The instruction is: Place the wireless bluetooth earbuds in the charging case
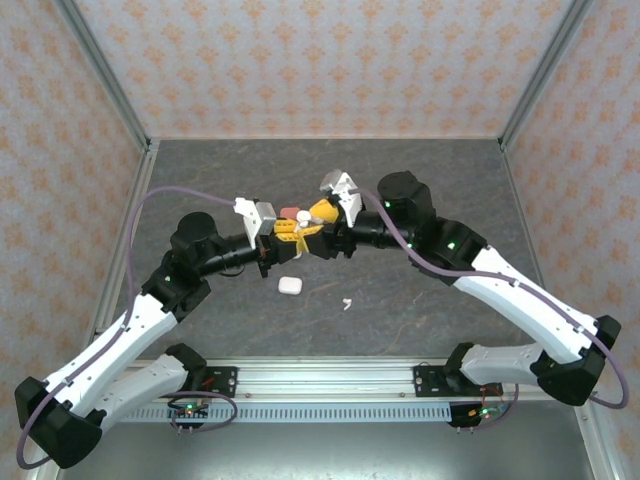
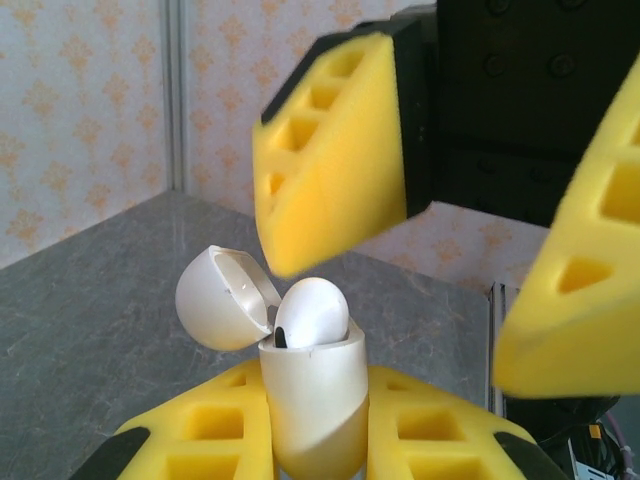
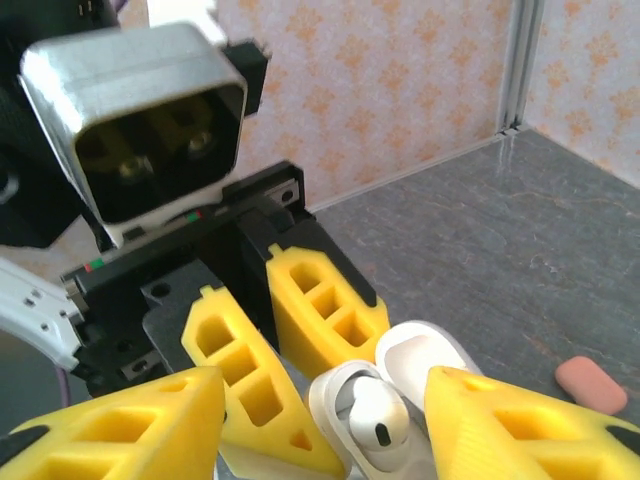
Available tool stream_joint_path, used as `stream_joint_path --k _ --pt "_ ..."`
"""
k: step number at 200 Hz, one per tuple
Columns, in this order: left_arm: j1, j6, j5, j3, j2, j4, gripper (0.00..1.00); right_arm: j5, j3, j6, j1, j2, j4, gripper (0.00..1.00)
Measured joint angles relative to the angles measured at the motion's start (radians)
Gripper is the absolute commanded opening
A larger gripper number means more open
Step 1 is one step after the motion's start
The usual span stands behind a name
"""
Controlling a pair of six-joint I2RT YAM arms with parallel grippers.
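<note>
My left gripper (image 2: 318, 445) is shut on a white charging case (image 2: 318, 400), held upright with its lid (image 2: 225, 300) flipped open. A white earbud (image 2: 315, 312) sits in the case's mouth, its rounded head sticking out. My right gripper (image 3: 328, 390) hovers just over the case (image 3: 335, 400) and stands open, its yellow fingers (image 2: 330, 150) apart on either side of the earbud (image 3: 378, 420) without touching it. In the top view both grippers meet above the table's middle, the left gripper (image 1: 283, 236) facing the right gripper (image 1: 318, 226). Another white earbud (image 1: 347, 303) lies loose on the table.
A second white case (image 1: 290, 285), closed, lies on the dark table (image 1: 420, 190) just in front of the grippers. A pink case (image 3: 590, 385) rests on the table behind them. Patterned walls enclose the table on three sides.
</note>
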Motion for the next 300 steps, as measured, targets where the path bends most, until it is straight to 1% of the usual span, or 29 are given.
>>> stream_joint_path --k 22,67,99,148,183,247,300 --pt "0.000 -0.001 -0.003 -0.006 -0.001 0.022 0.03 0.032 0.000 0.024 -0.015 -0.051 -0.001 0.69" --pt "0.000 -0.015 -0.034 -0.065 -0.033 0.080 0.00 0.129 -0.027 0.085 -0.055 -0.148 -0.036 0.68" --pt "0.000 -0.026 -0.084 -0.095 -0.073 0.120 0.00 0.182 -0.126 0.149 -0.078 -0.168 -0.082 0.67" --pt "0.000 -0.026 -0.148 -0.106 -0.122 0.171 0.00 0.241 -0.322 0.305 -0.080 -0.151 -0.142 0.59" --pt "0.000 -0.026 -0.159 -0.106 -0.124 0.176 0.00 0.241 -0.417 0.429 -0.080 -0.035 -0.152 0.54" --pt "0.000 -0.026 -0.159 -0.106 -0.124 0.176 0.00 0.233 -0.436 0.550 -0.060 0.277 -0.157 0.51" --pt "0.000 -0.026 -0.159 -0.106 -0.124 0.173 0.00 0.233 -0.433 0.612 -0.040 0.404 -0.159 0.48"
